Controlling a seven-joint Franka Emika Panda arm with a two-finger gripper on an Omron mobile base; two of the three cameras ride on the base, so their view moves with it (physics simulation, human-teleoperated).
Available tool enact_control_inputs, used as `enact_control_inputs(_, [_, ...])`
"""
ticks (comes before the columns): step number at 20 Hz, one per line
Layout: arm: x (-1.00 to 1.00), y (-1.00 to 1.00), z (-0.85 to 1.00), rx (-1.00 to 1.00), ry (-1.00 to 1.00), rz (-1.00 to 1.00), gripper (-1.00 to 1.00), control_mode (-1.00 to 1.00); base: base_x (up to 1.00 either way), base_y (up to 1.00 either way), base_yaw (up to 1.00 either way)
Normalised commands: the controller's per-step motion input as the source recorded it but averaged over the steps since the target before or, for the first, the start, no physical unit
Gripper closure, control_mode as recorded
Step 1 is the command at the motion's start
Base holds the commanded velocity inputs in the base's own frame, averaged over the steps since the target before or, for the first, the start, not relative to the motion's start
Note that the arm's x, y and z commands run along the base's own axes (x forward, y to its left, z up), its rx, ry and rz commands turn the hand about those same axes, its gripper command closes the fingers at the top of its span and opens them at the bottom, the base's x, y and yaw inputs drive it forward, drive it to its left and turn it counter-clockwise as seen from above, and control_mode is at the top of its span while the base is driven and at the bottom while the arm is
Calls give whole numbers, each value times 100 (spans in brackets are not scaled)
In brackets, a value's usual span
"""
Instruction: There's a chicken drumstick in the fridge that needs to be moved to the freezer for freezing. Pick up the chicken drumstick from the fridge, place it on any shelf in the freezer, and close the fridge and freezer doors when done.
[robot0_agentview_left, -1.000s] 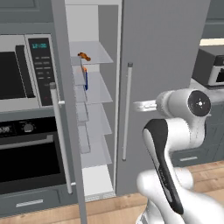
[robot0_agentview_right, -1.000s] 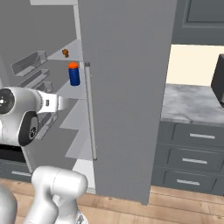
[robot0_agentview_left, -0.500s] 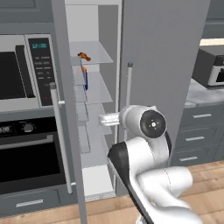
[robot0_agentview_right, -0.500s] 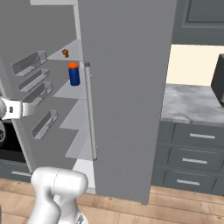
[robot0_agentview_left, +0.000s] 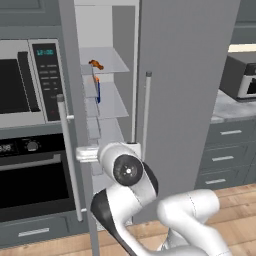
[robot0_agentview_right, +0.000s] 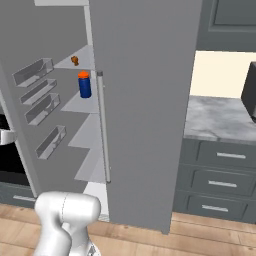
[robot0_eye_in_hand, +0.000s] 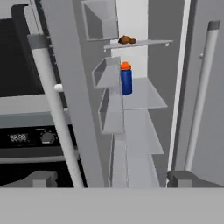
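Observation:
The chicken drumstick (robot0_agentview_left: 96, 64) (robot0_agentview_right: 75, 60) (robot0_eye_in_hand: 127, 40) lies on an upper glass shelf (robot0_agentview_left: 114, 62) (robot0_eye_in_hand: 151, 43) of the narrow freezer (robot0_agentview_left: 117, 30), whose door (robot0_agentview_left: 75, 125) (robot0_eye_in_hand: 72, 87) stands open to the left. The wider fridge door (robot0_agentview_left: 185, 100) (robot0_agentview_right: 145, 100) beside it is shut. My gripper (robot0_eye_in_hand: 114, 179) is open and empty, low in front of the freezer opening. The freezer door's edge and its handle (robot0_eye_in_hand: 52, 109) (robot0_agentview_left: 70, 160) rise between the fingertips (robot0_eye_in_hand: 41, 178) in the hand view. The white hand (robot0_agentview_left: 85, 153) reaches left to that door's edge.
A blue can with an orange top (robot0_agentview_left: 97, 90) (robot0_agentview_right: 84, 85) (robot0_eye_in_hand: 126, 78) stands one shelf below the drumstick. Clear bins (robot0_agentview_right: 35, 100) line the freezer door's inside. A microwave (robot0_agentview_left: 25, 82) and oven (robot0_agentview_left: 30, 185) sit left of it; a grey counter (robot0_agentview_right: 220, 117) with drawers lies right.
The arm has swung from in front of the wider fridge door across to the left and lower, bringing the hand to the open freezer door's edge. The jaws stayed open; drumstick and can did not move.

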Motion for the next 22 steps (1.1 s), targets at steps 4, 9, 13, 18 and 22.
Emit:
enact_control_inputs(4, [0, 100, -41, 11, -7, 0, -100, -100, 0, 0, 0])
enact_control_inputs(9, [3, 97, -34, 4, -11, 0, -100, -100, 0, 0, 0])
enact_control_inputs(13, [37, 56, -19, -1, -13, -10, -100, -100, 0, 0, 0])
enact_control_inputs(18, [49, 38, -18, -2, -7, -26, -100, -100, 0, 0, 0])
enact_control_inputs(22, [29, 98, -24, 0, -8, -31, -100, -100, 0, 0, 0])
